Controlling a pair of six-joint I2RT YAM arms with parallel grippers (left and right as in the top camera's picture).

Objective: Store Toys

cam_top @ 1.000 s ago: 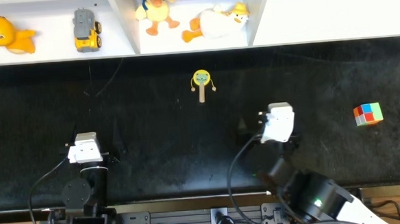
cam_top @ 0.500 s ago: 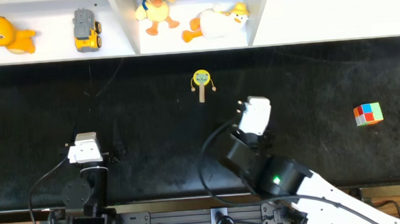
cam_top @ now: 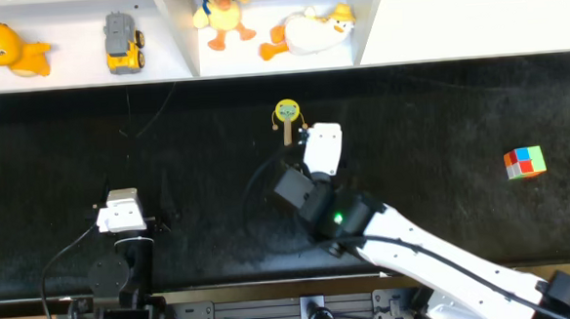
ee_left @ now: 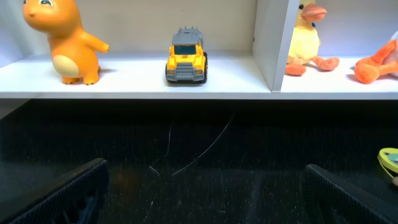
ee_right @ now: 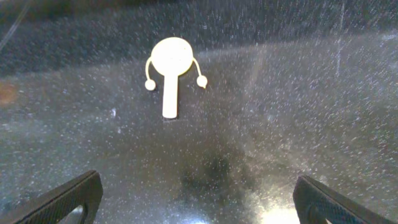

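A small rattle drum (cam_top: 287, 114) with a yellow-green head and a wooden handle lies flat on the black mat, just in front of the shelf. My right gripper (ee_right: 196, 182) hovers over the mat close in front of it, open, with the rattle drum (ee_right: 171, 68) ahead of its spread fingers and nothing between them. From above, the right gripper (cam_top: 319, 143) sits just right of the toy. A multicoloured cube (cam_top: 524, 163) rests far right on the mat. My left gripper (ee_left: 206, 168) stands open and empty at the left (cam_top: 121, 209), facing the shelf.
The white shelf (cam_top: 280, 60) along the back holds an orange figure (cam_top: 10, 49), a yellow truck (cam_top: 122, 41), a yellow duck (cam_top: 222, 14) and a white plush duck (cam_top: 308, 31). Its right compartment (cam_top: 473, 13) stands empty. Dividers separate the compartments.
The right arm has swung from the right-middle of the mat up and leftward, ending beside the rattle drum. The left arm has kept still.
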